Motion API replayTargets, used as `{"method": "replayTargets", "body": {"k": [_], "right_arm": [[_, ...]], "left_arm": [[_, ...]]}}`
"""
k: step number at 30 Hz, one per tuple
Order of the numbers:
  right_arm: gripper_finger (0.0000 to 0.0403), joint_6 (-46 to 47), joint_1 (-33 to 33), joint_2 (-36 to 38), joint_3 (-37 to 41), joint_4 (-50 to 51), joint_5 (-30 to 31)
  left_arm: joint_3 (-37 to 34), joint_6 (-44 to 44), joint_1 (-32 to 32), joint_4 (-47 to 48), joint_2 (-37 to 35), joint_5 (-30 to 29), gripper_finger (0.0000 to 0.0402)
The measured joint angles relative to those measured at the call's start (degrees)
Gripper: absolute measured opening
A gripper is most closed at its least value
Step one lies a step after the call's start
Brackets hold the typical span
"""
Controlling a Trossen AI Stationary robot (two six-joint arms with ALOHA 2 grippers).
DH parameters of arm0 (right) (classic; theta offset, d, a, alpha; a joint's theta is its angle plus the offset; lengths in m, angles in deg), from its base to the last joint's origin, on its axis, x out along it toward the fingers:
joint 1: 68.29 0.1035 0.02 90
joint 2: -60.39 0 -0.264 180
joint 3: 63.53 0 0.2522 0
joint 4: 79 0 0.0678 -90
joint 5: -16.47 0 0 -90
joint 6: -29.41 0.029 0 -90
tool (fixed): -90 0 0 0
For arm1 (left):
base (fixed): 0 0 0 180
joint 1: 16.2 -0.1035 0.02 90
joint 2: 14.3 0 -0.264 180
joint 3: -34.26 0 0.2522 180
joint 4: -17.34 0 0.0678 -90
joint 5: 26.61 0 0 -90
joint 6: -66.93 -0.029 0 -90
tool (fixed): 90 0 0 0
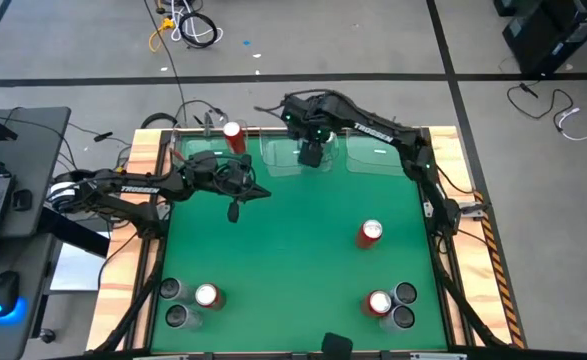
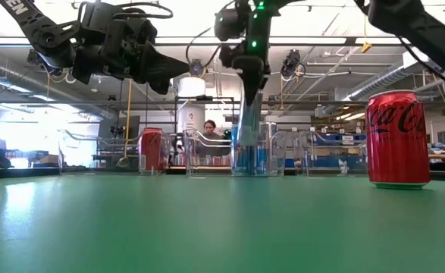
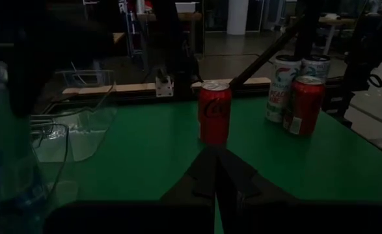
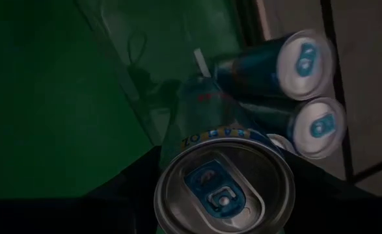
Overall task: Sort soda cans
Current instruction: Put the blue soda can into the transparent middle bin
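- Closest to the low camera stands a red cola can (image 2: 398,139), upright on the green worktop (image 1: 293,270), alone toward the right side.
- Right pincer (image 1: 312,154) hangs over the middle clear bin (image 1: 298,158) at the far edge, its arm reaching in from the right and bent down at the wrist; the fingers grip a blue-and-white can (image 4: 224,187) by its sides, silvery top facing the wrist camera.
- Inside that bin, next to the held can, at least two more blue cans (image 4: 295,64) stand side by side.
- Left pincer (image 1: 234,211) is closed on nothing, its fingers pressed together and pointing across the worktop; its arm stretches in from the left, raised off the surface, near the left bin (image 1: 199,165).
- One red can (image 1: 235,136) stands in the left bin at the far edge.
- At the near left corner a red can (image 1: 207,296) stands with two dark grey cans (image 1: 171,290) just beside it.
- At the near right corner another red can (image 1: 379,303) touches two pale cans (image 1: 404,294) in a tight cluster.
- A third clear bin (image 1: 378,157) sits right of the middle one.
- Beyond the worktop, in the low view, a person (image 2: 209,129) is seated in the room.
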Motion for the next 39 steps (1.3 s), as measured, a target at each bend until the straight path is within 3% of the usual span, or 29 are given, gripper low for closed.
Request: {"method": "replayTargets", "body": {"k": [11,36,39], "right_arm": [[0.0223,-1.8,-0.9,-5.7,0.0,-1.0,1.4],[0.0223,-1.8,-1.6,-6.3,5.6,-7.0,1.5],[0.0243,-1.8,-1.6,-6.2,5.7,-7.8,1.5]], "left_arm": [[0.0,0.0,0.1,0.2,0.0,0.1,0.0005],[0.0,0.2,0.7,2.0,0.0,0.5,0.0005],[0.0,0.2,0.9,2.0,0.0,0.5,0.0005]]}}
